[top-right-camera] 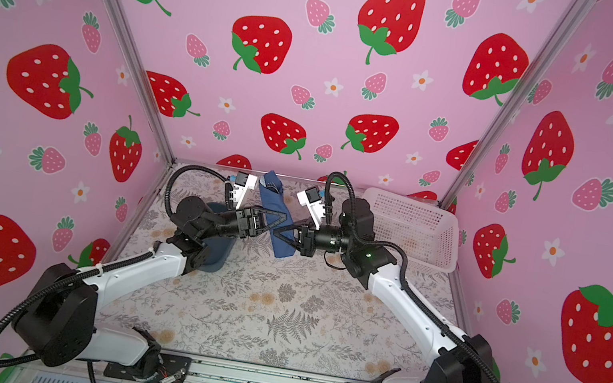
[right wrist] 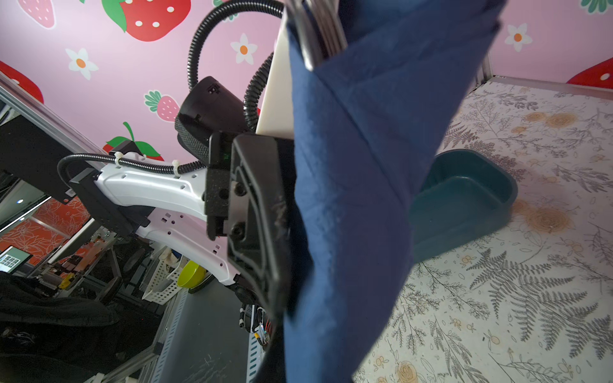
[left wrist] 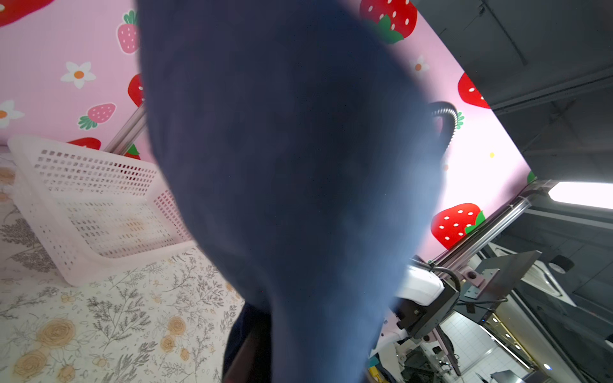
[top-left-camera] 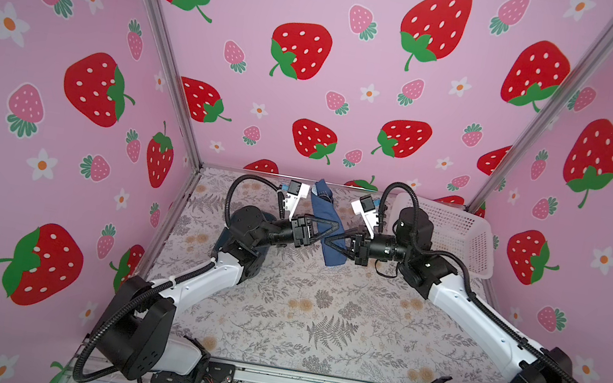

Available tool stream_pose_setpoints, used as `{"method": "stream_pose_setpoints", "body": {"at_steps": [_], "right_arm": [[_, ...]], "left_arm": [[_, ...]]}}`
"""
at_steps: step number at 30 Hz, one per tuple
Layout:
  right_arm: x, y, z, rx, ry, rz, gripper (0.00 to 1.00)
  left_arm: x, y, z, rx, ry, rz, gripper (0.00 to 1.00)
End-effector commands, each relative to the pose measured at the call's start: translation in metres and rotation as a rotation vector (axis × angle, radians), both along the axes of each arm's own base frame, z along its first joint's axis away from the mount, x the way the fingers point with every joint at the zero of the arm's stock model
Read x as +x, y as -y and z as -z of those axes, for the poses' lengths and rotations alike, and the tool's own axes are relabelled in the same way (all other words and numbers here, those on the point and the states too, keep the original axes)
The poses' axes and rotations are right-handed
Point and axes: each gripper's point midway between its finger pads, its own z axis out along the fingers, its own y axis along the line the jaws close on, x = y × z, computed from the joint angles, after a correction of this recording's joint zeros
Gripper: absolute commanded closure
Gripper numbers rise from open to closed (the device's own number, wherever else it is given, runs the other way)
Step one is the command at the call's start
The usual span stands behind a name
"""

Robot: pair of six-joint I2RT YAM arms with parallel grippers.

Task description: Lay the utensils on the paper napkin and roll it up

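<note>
Paper napkin sits right up against the left wrist cam, filling most of that view. In both top views it's a rolled navy bundle, tilted, betw. the two grippers at the far end of the table. Utensils poke out of its upper end, grey & glossy. Right gripper is pinched closed on the roll's lower part. Left gripper is against the roll opp. it; how wide it stands, can't tell. Teal tub & white basket sit either side.
</note>
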Motion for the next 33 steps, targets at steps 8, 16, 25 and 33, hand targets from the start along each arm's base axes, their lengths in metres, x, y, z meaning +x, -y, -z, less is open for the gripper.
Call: {"method": "stream_pose_setpoints", "body": {"at_steps": [8, 16, 25, 33], "right_arm": [[-0.008, 0.004, -0.032, 0.089, 0.132, -0.009, 0.91], [-0.007, 0.005, -0.029, 0.086, 0.131, 0.000, 0.91], [-0.016, 0.008, -0.031, 0.105, 0.135, -0.034, 0.90], [-0.013, 0.012, -0.028, 0.099, 0.139, -0.003, 0.90]], "left_arm": [[-0.004, 0.002, -0.004, 0.006, -0.017, 0.033, 0.49], [-0.003, -0.002, -0.016, -0.010, 0.009, 0.017, 0.44], [0.000, -0.001, -0.028, 0.041, 0.067, -0.005, 0.44], [0.002, -0.005, -0.033, 0.036, 0.039, -0.014, 0.11]]}}
